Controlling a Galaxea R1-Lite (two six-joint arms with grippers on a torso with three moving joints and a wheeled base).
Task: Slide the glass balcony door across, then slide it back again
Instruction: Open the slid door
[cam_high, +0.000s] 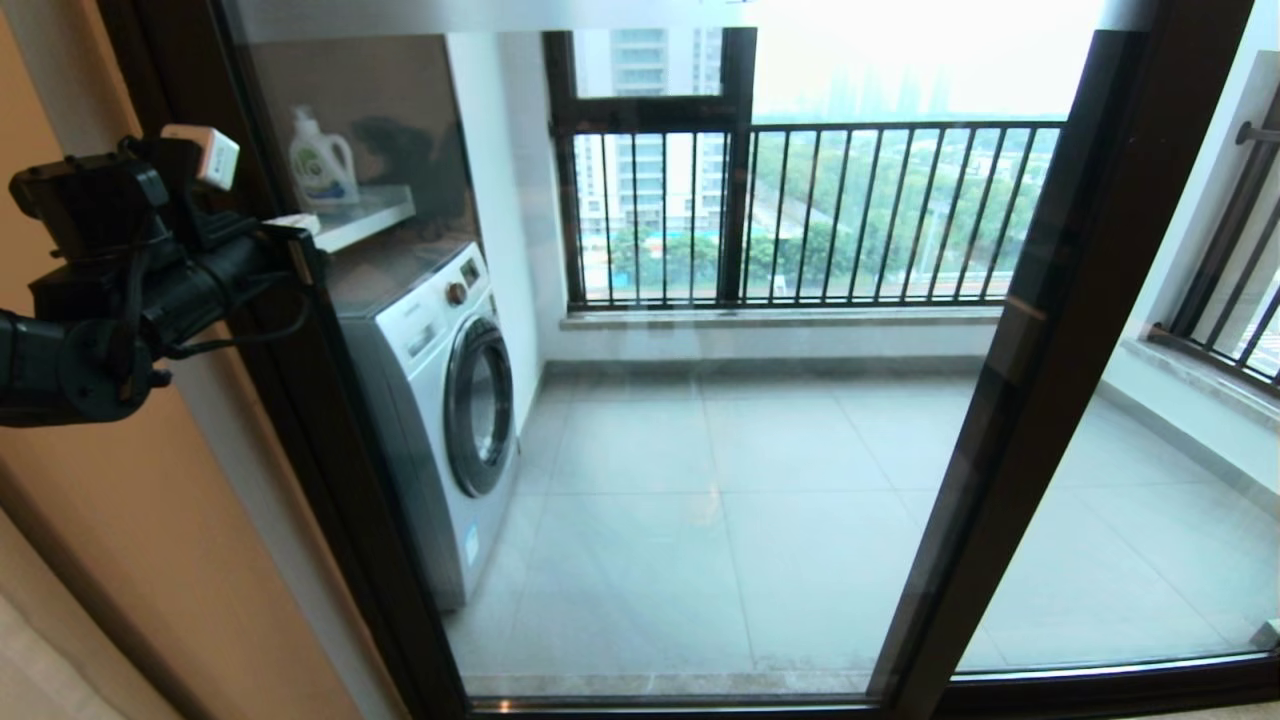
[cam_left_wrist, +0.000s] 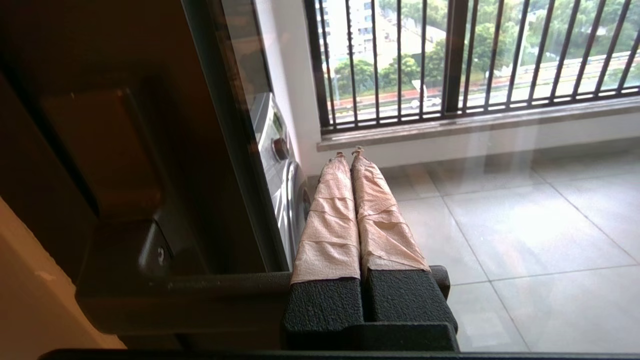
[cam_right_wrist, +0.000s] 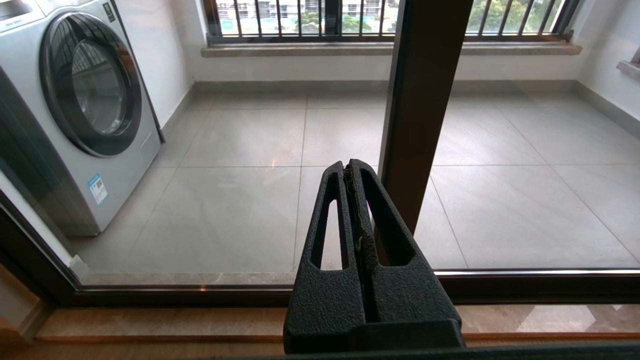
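Glass balcony door fills most of the head view, its clear pane standing between the robot and the tiled balcony floor. Dark brown frame post at its left edge runs top to bottom; a second dark post crosses the right part of the view, slanting in this picture.

Left arm raised at the left of the head view, at the door's left edge post. Left pincer pressed together, its two tape-wrapped fingers lying side by side with nothing between them. In the left wrist view it sits just beside the dark left post and a dark handle fitting, fingers pointing along the glass toward the balcony. Whether the tips touch the pane cannot be told.

Right pincer out of the head view; in its own wrist view it is pressed together, empty, held low before the door's bottom rail, just beside the right-hand post as seen from there.

Behind the glass: washing machine against the left wall, detergent bottle on a shelf above it, black railing bars across the far window.
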